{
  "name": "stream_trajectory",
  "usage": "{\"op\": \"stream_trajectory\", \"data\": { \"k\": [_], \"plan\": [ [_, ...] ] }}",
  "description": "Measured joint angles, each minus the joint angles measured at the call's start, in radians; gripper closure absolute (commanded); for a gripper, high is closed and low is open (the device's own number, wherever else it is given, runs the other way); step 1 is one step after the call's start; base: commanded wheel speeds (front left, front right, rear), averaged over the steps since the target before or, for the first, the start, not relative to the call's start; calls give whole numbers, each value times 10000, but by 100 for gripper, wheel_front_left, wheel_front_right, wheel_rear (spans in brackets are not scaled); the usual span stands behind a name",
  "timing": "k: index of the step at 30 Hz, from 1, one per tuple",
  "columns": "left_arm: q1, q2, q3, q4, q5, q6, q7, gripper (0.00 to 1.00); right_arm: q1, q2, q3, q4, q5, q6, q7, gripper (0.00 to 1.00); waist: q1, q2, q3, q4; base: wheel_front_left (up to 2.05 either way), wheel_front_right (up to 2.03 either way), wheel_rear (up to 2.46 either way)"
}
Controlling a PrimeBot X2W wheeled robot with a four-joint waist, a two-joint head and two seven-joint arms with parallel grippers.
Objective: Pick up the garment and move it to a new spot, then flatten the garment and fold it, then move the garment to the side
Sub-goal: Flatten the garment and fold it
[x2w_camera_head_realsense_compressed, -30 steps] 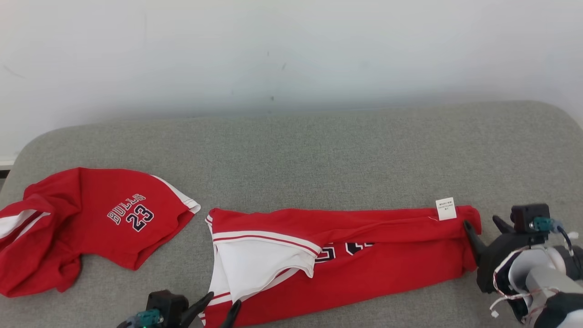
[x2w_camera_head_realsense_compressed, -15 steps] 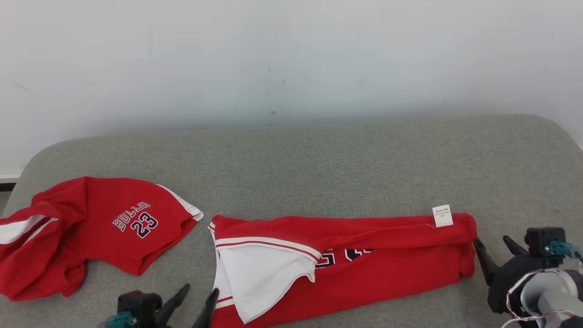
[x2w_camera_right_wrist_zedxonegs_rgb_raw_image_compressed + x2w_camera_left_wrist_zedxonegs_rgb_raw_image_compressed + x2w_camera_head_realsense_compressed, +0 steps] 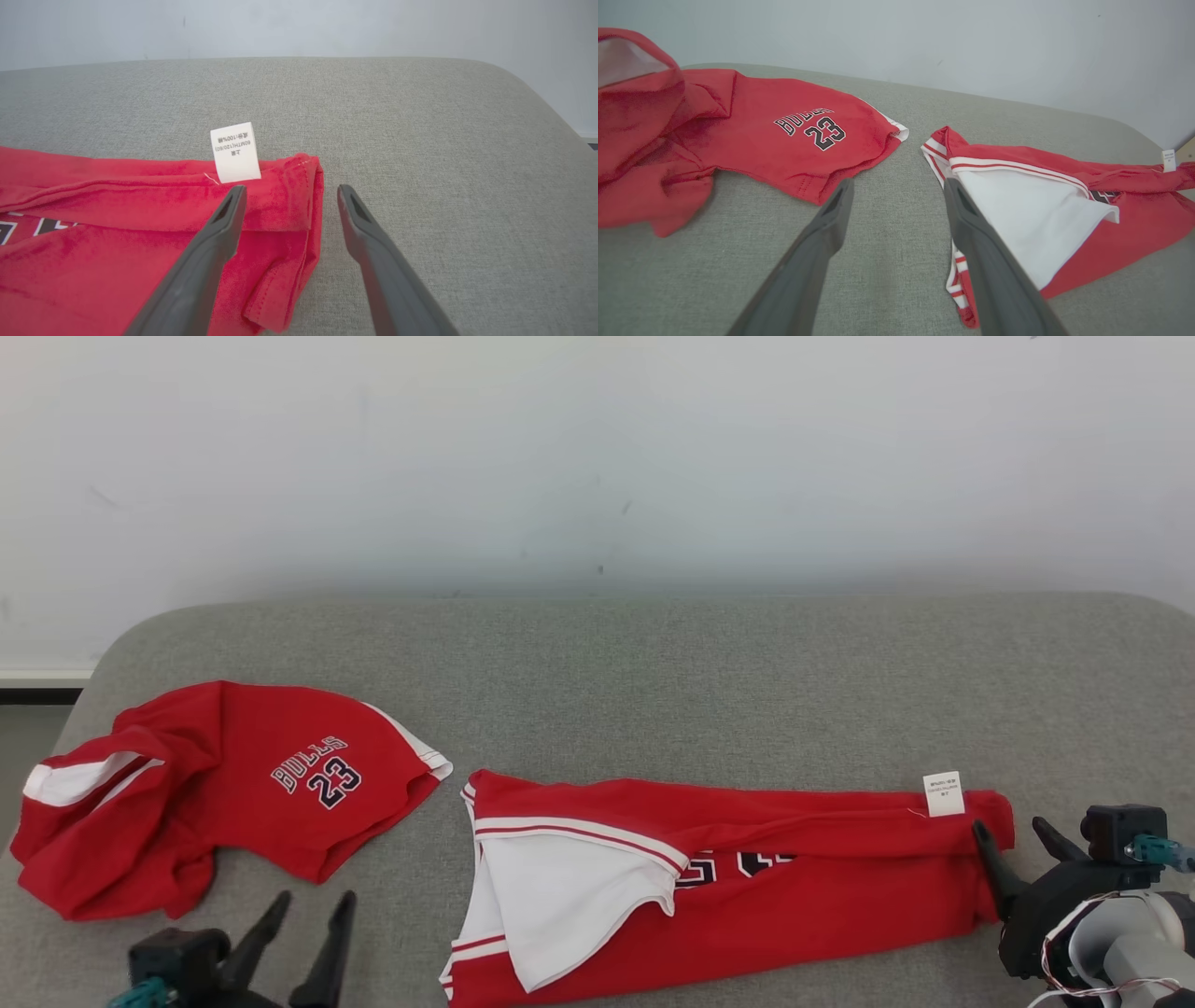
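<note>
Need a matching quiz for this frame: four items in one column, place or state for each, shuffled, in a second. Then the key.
1. BULLS 23 shirt
2. white label
3. left pincer
4. right pincer

A. open, at right end of long jersey
B. crumpled, left end of cushion
C. open, facing gap between garments
D. sticks out from jersey's far edge

Pairs: 1-B, 2-D, 3-C, 4-A

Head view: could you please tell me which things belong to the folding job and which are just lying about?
In the job: long folded red garment; left gripper, open; right gripper, open beside its labelled end.
Just lying about: crumpled BULLS 23 garment, probably; grey cushion, only the surface.
</note>
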State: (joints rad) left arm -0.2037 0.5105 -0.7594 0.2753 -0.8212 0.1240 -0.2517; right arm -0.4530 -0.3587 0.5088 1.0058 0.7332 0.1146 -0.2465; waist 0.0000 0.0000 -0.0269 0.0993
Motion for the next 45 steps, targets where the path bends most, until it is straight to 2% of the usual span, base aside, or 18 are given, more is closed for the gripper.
{"op": "stream_trajectory", "data": {
  "k": [8, 16, 26, 35, 37, 42, 44, 45],
  "plan": [
    [908, -562, 1925, -67, 903, 0, 0, 0, 0, -8, 6, -96, -15, -224, 8, 0, 0, 0, 8, 142, 0, 0, 0],
    [1506, -1080, 3158, -556, 1941, 0, 0, 0, -70, -19, 46, -21, -40, -408, 414, 0, 0, 0, 67, 164, 0, 0, 0],
    [1811, -1446, 3695, -1172, 2953, 0, 0, 0, -698, -13, 178, 334, -46, -541, 1386, 0, 0, 0, 239, 224, 0, 0, 0],
    [1801, -1616, 3764, -1503, 3235, 0, 0, 0, -977, 52, 171, 880, 61, -752, 2393, 0, 0, 0, 496, 439, 0, 0, 0],
    [1802, -1641, 3818, -1576, 3335, 0, 0, 0, -1127, 155, 130, 1074, 163, -882, 2815, 0, 0, 0, 605, 523, 0, 0, 0],
    [1802, -1699, 3894, -1592, 3559, 0, 0, 0, -1266, 276, 199, 1329, 242, -865, 3563, 0, 0, 0, 730, 626, 0, 0, 0],
    [1803, -1726, 3896, -1593, 3563, 0, 0, 0, -1331, 276, 199, 1381, 255, -784, 3795, 54, 0, 0, 742, 642, 0, 0, 0],
    [1802, -1739, 3900, -1595, 3567, 0, 0, 0, -1331, 274, 203, 1384, 267, -740, 3814, 100, 0, 0, 744, 647, 0, 0, 0]
  ]
}}
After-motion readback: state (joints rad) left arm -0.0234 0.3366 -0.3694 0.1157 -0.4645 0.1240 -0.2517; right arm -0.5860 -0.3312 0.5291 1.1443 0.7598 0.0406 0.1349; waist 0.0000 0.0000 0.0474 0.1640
